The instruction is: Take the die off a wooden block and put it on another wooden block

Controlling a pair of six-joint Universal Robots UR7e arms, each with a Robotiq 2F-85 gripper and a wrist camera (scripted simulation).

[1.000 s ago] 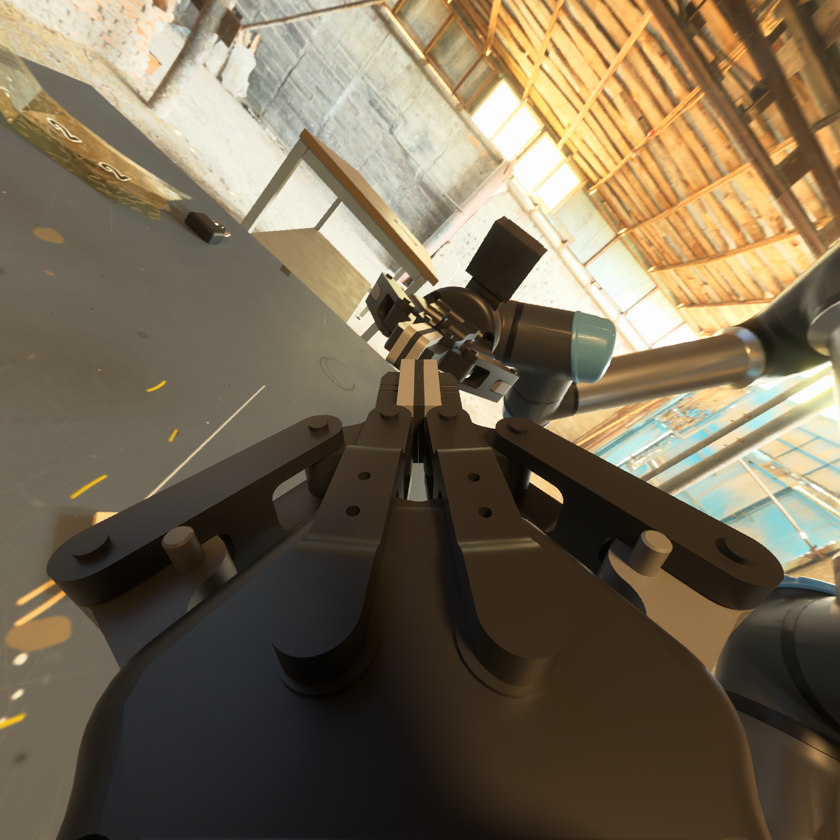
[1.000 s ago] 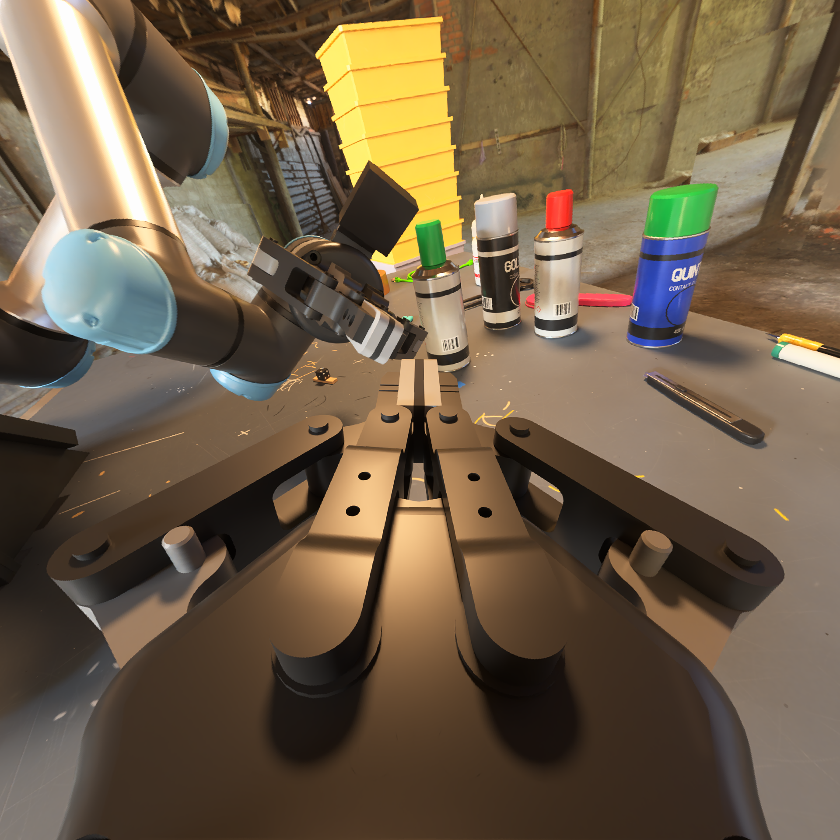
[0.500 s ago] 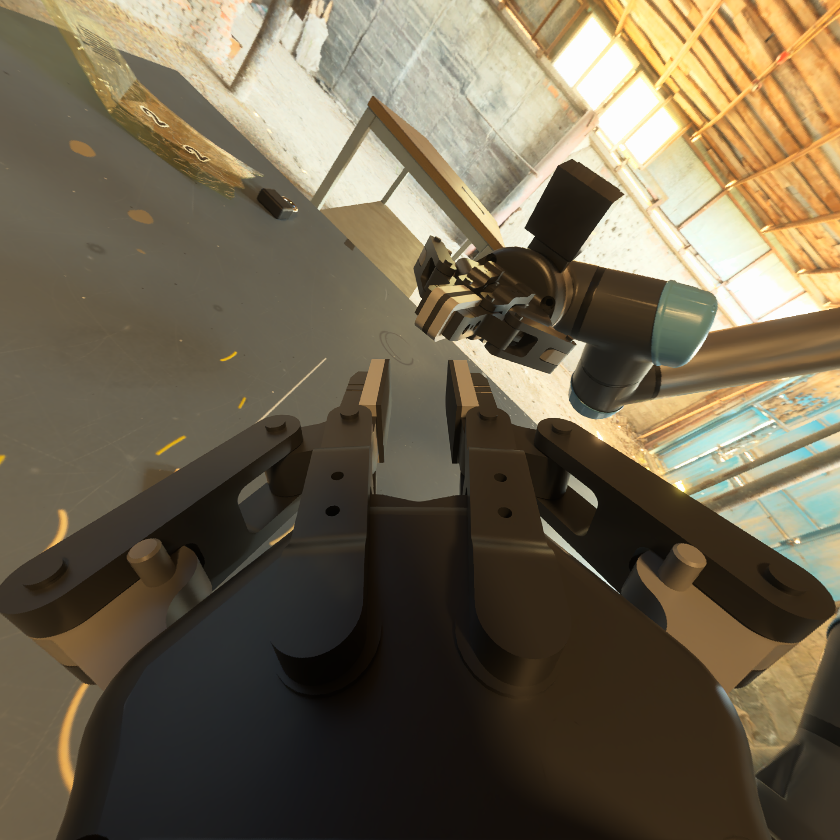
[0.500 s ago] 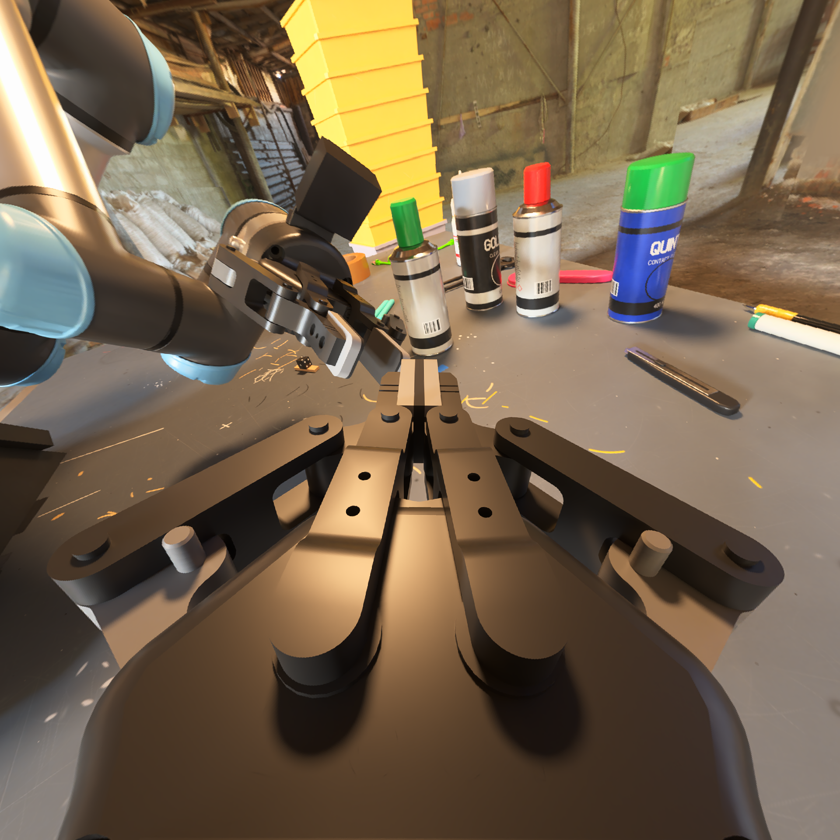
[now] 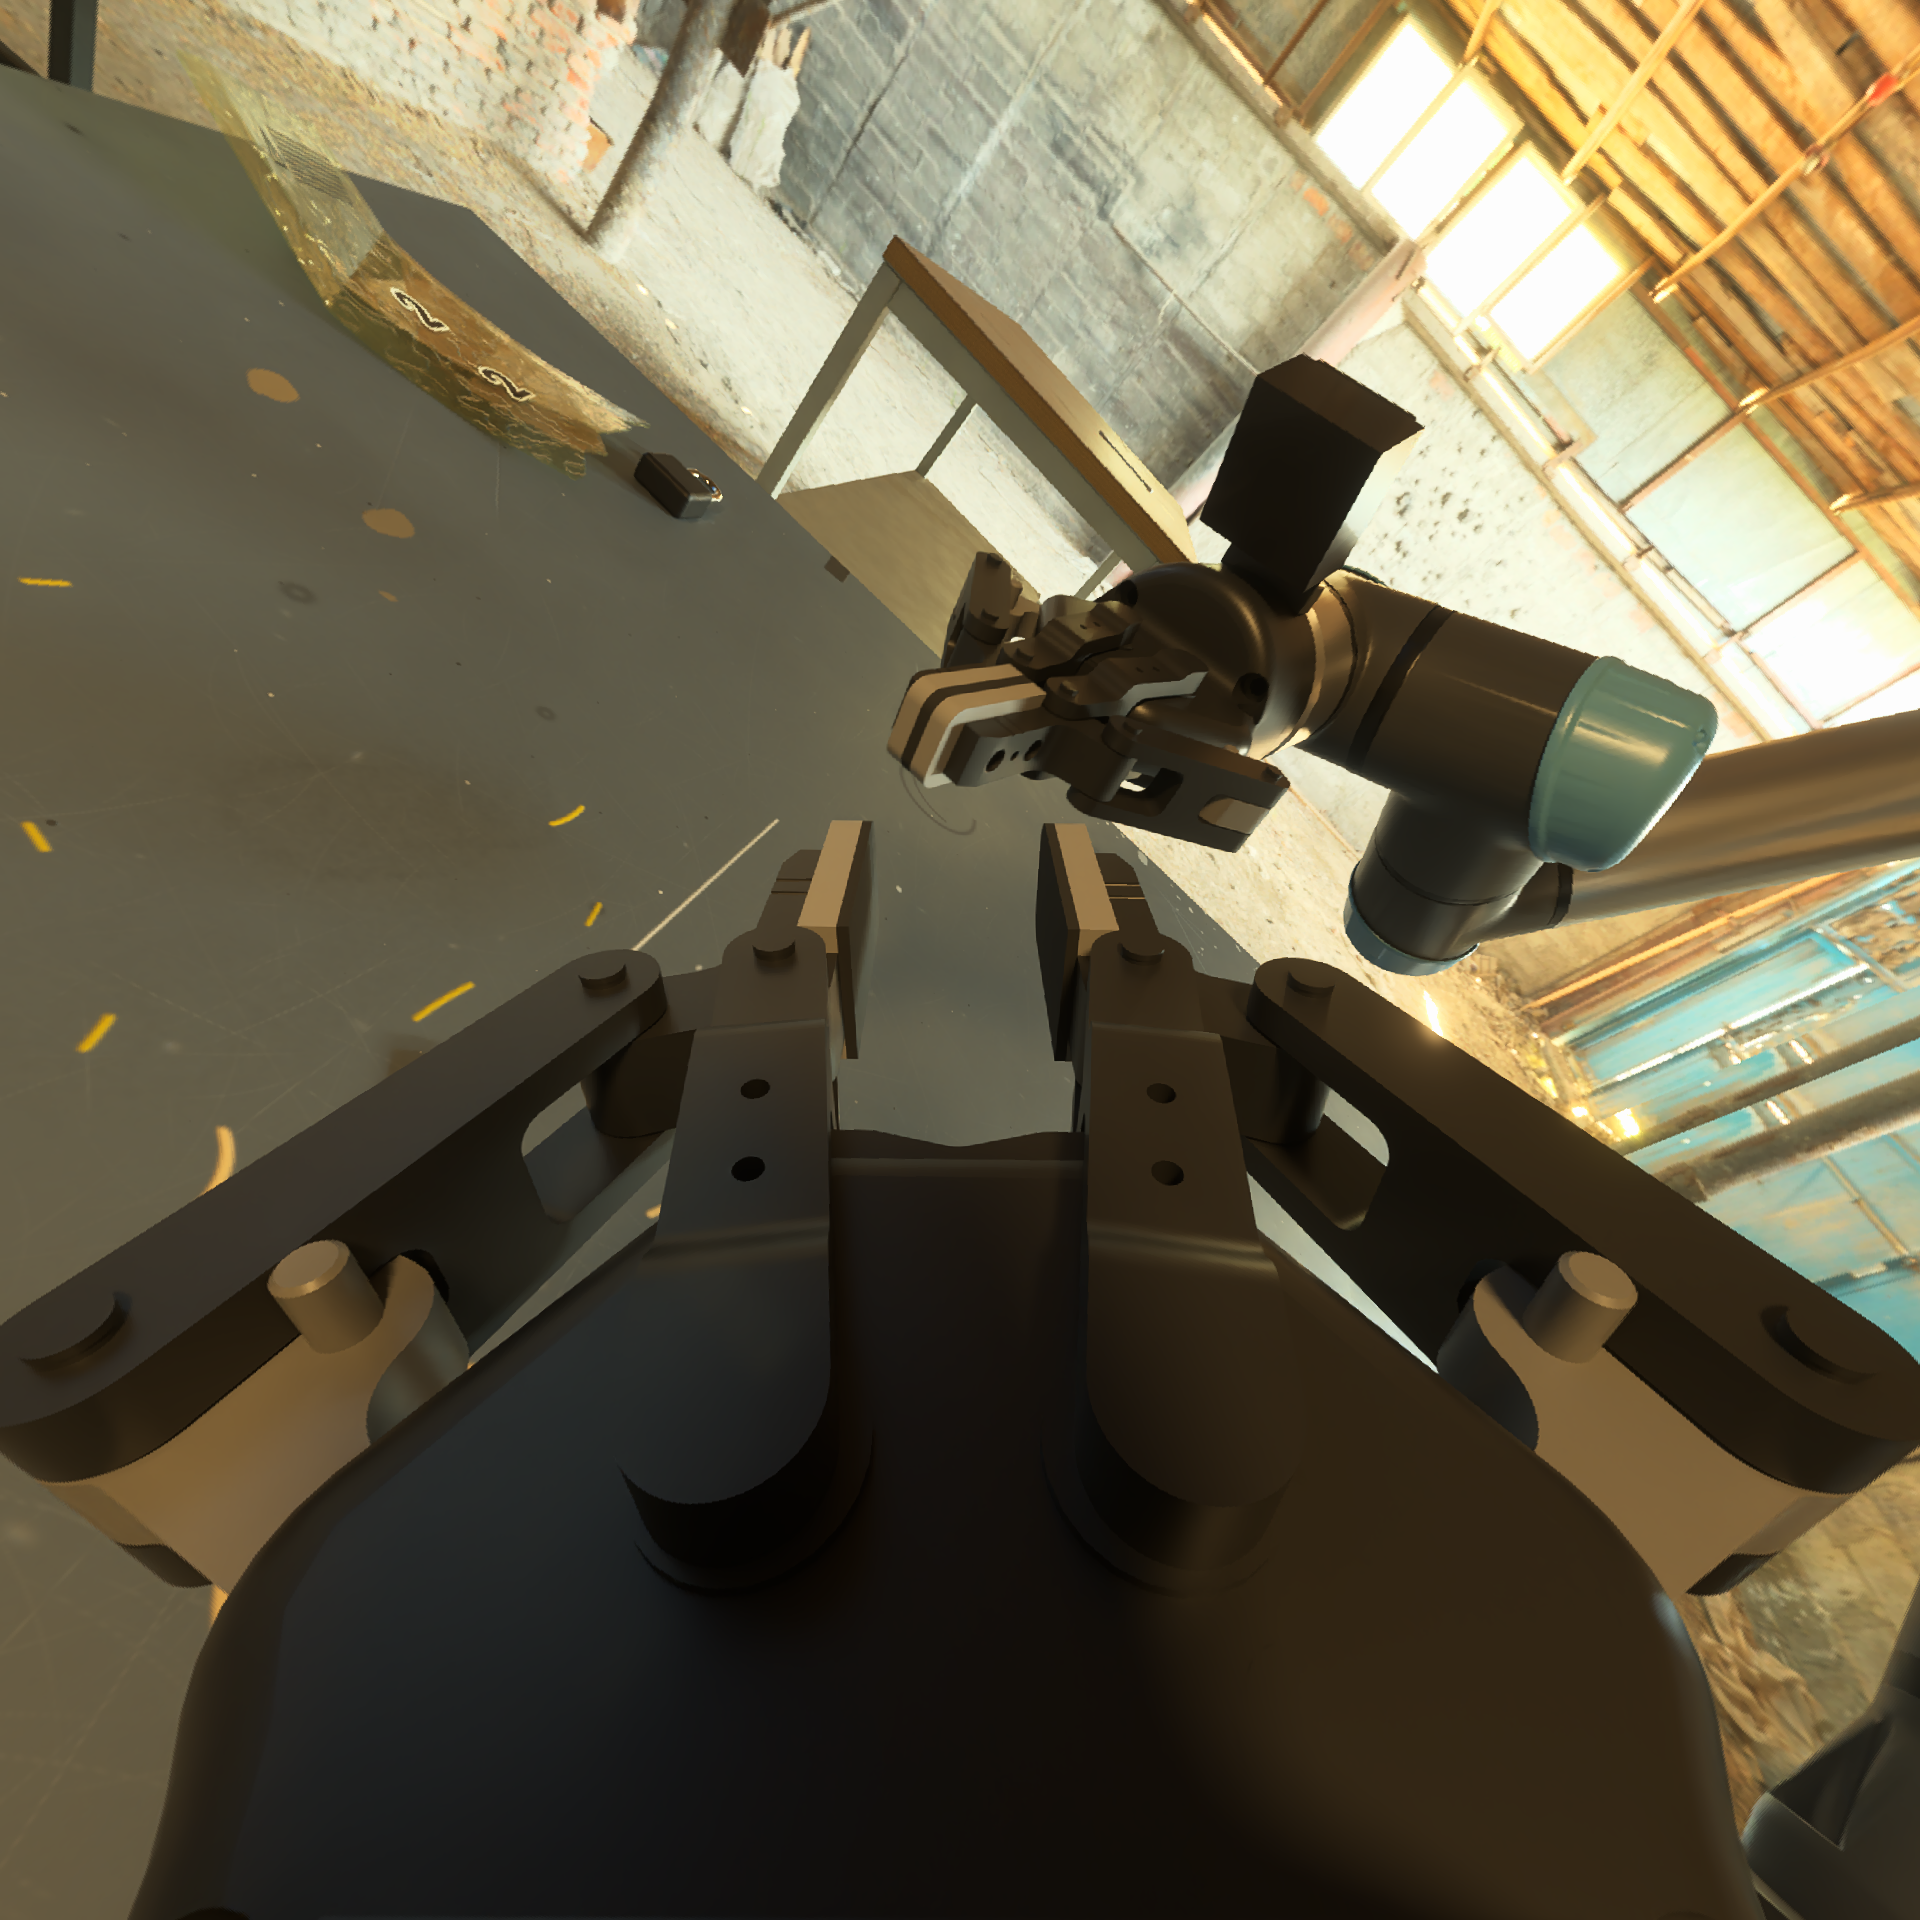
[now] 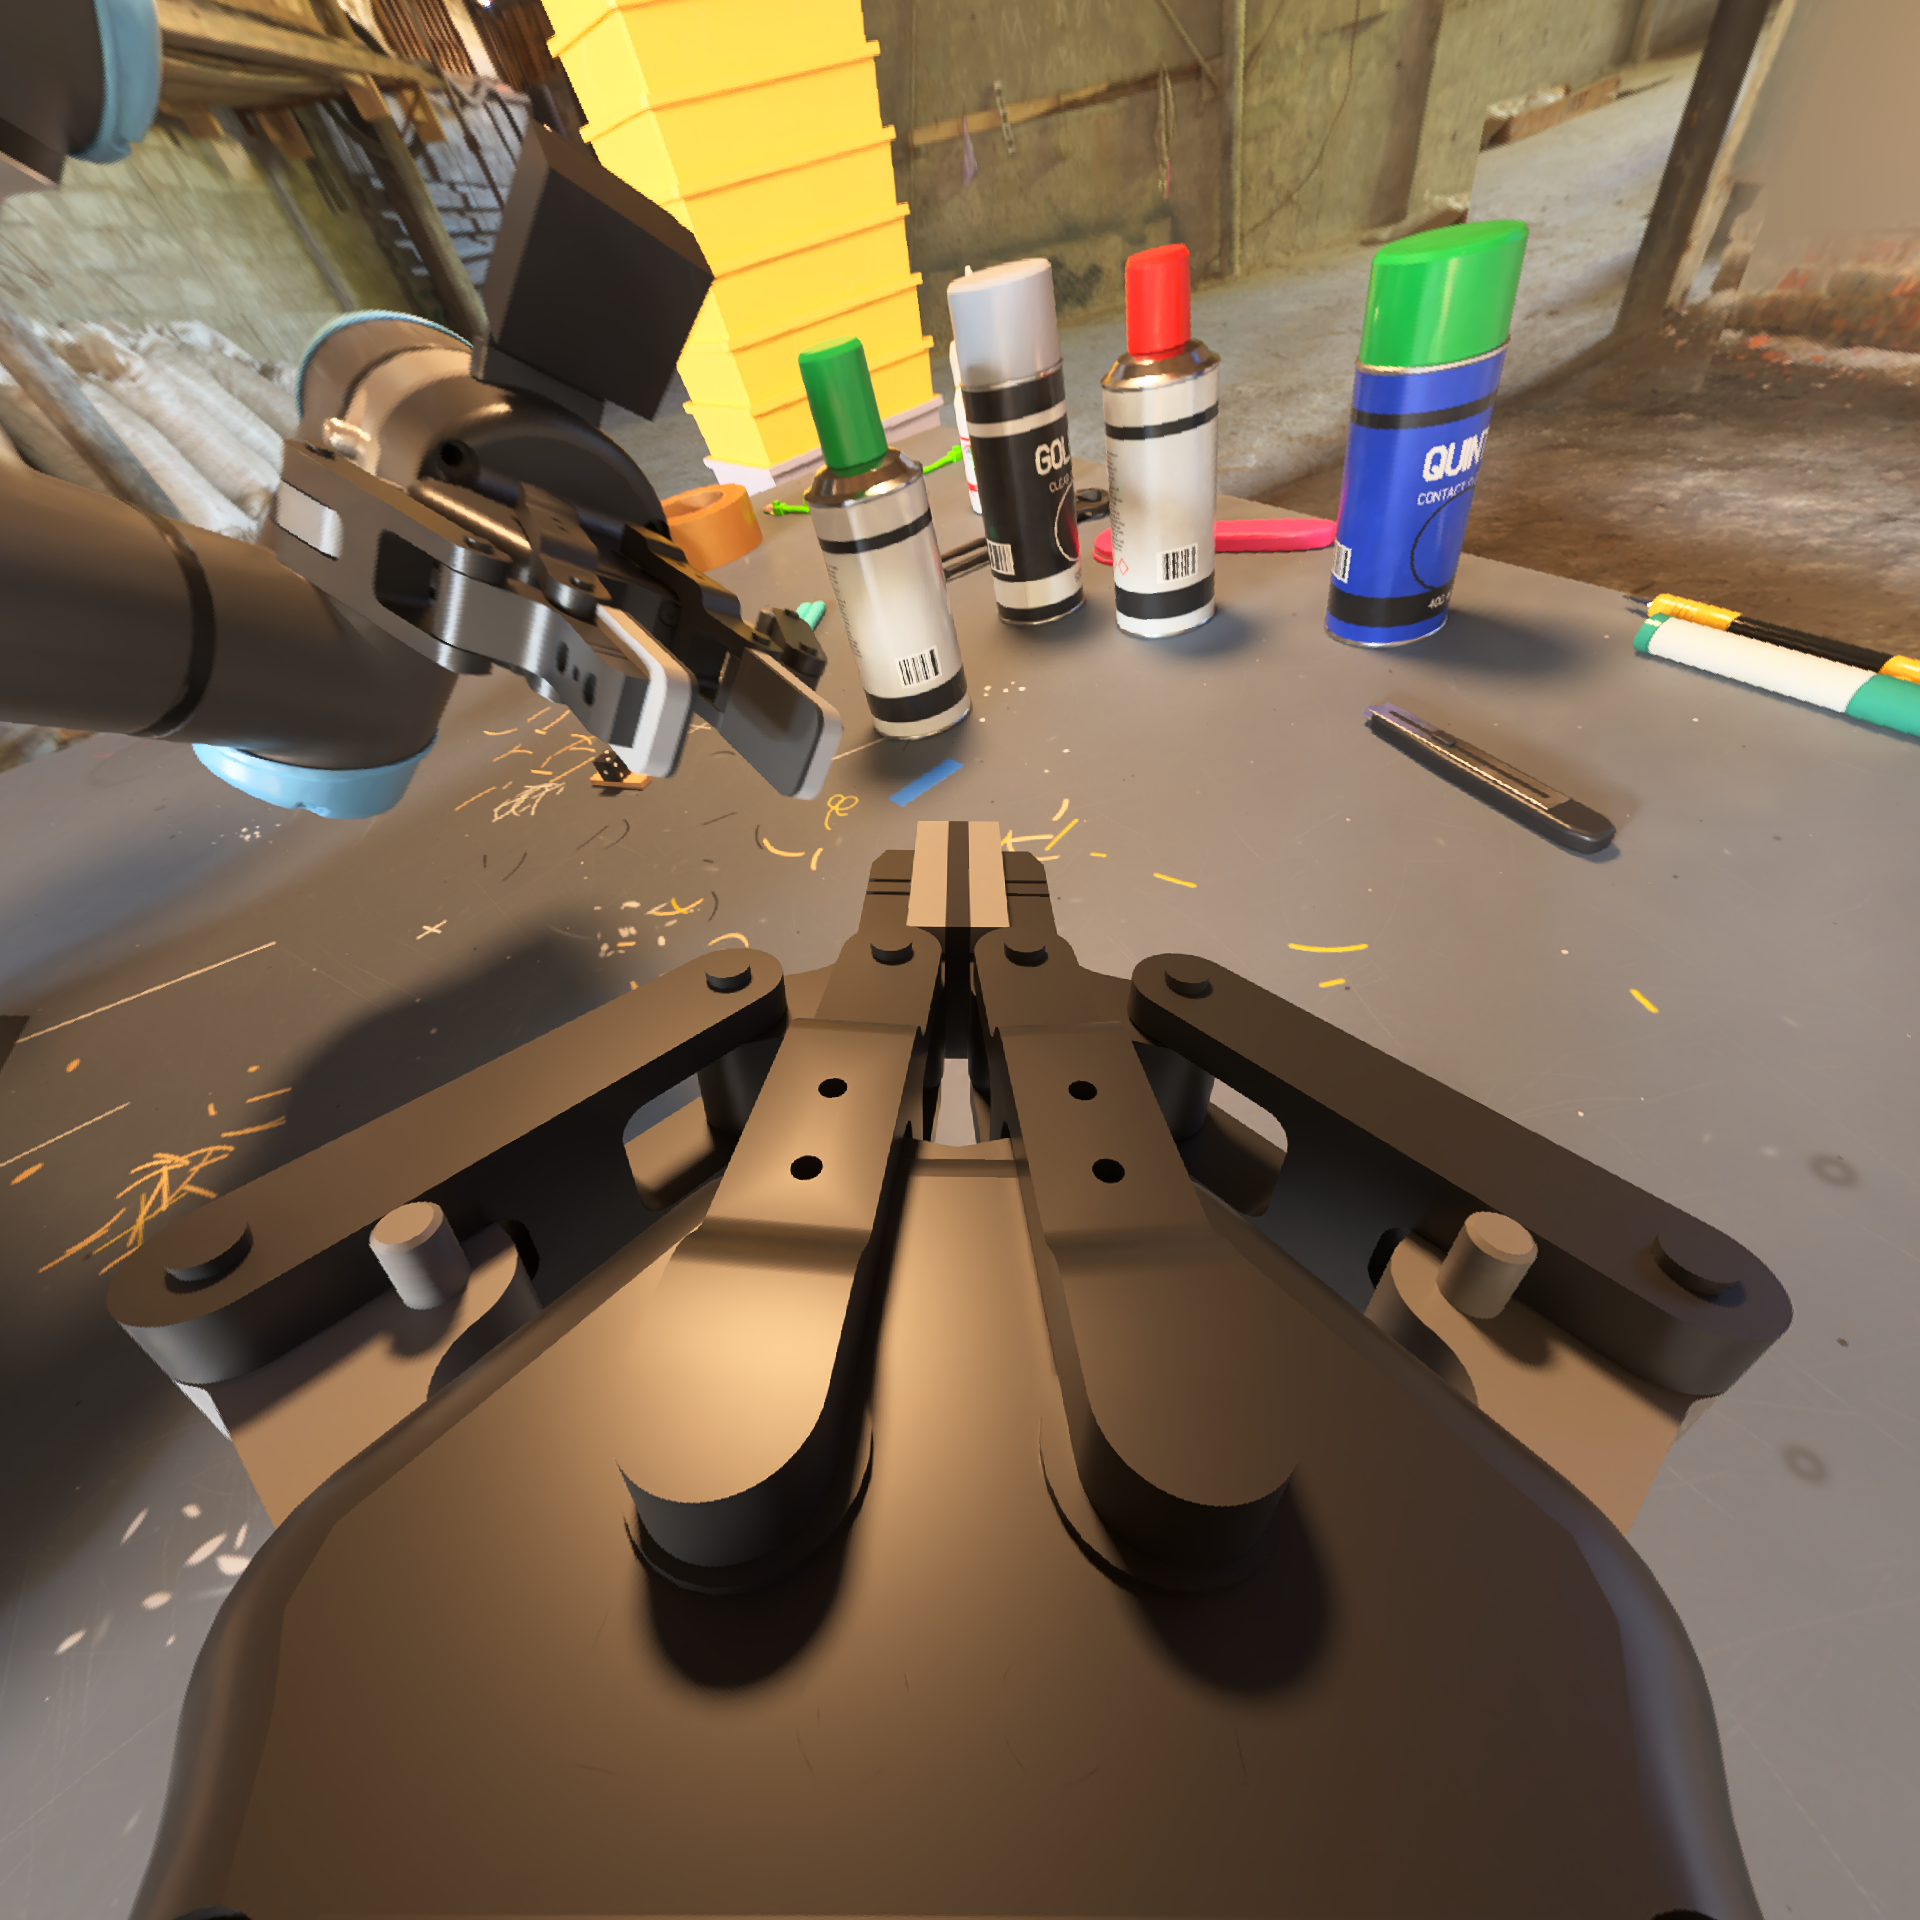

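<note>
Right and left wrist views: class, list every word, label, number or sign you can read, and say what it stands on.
I name only what bears writing, not the wording.
Blue can: large white lettering.
Black can: pale lettering.
Green-capped silver can: barcode, print too small to read.
Red-capped silver can: barcode, print too small to read.
Gold box, left wrist view: dark figures on its side.

The left hand [image 5: 951,883], with its pads pressed together a second ago, now has them spread wide apart. Seen from the right wrist, it [image 6: 727,727] sits lower and nearer, at mid left of the frame. The right hand [image 5: 920,732] now lies higher and further right in the left wrist view.
</note>
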